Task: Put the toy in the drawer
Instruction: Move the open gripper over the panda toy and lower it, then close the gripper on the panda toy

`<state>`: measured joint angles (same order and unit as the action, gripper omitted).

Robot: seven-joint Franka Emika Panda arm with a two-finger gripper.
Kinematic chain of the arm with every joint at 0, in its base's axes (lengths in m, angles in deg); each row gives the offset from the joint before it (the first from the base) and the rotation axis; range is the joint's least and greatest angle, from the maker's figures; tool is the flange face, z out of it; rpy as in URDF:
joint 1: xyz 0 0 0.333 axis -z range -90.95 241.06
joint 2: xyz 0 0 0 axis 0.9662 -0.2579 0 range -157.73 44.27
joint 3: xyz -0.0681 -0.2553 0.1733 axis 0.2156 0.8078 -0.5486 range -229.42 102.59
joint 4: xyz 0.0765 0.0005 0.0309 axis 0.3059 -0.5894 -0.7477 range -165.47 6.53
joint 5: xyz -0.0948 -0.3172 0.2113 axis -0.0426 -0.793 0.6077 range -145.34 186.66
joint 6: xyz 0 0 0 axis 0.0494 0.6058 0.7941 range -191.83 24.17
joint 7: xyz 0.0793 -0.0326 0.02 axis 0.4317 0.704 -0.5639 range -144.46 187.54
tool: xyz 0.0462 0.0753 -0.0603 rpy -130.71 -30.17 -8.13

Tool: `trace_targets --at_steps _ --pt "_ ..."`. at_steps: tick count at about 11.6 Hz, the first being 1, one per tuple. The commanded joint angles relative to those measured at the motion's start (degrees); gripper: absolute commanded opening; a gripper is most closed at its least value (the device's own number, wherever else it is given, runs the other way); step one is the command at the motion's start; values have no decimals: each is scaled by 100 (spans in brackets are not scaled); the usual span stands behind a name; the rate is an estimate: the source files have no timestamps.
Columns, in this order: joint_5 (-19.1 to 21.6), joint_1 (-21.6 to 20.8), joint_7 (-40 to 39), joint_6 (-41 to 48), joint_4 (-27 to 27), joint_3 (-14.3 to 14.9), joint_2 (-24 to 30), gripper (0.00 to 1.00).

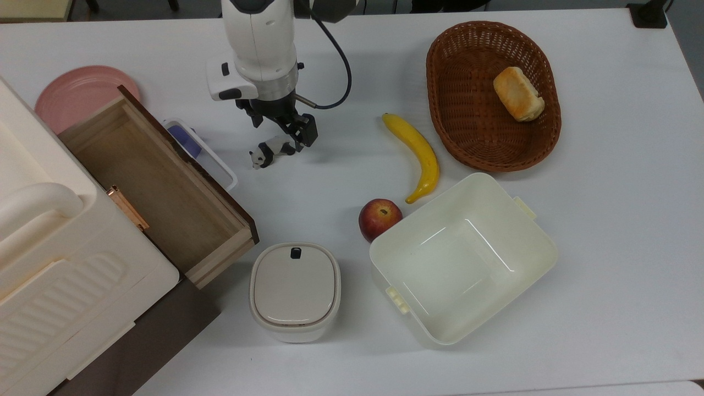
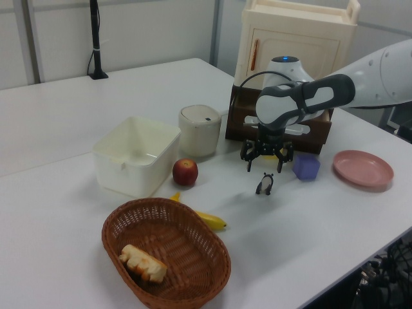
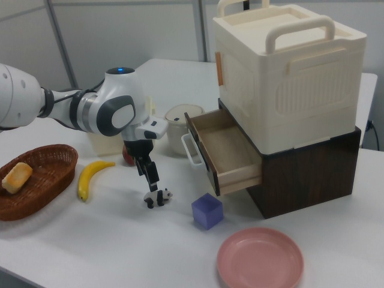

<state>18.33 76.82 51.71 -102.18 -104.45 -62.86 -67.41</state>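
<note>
Lab bench: white table (image 1: 605, 247), partition panels (image 3: 120, 36), toy props.
</note>
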Motion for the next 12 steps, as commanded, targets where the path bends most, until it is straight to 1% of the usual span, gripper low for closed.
trace_targets --at_steps 1,7,12 --pt "-92 35 129 -244 1 24 -179 100" --pt "-101 114 121 -376 115 24 -452 100" --pt "-197 140 121 -376 116 15 -558 100"
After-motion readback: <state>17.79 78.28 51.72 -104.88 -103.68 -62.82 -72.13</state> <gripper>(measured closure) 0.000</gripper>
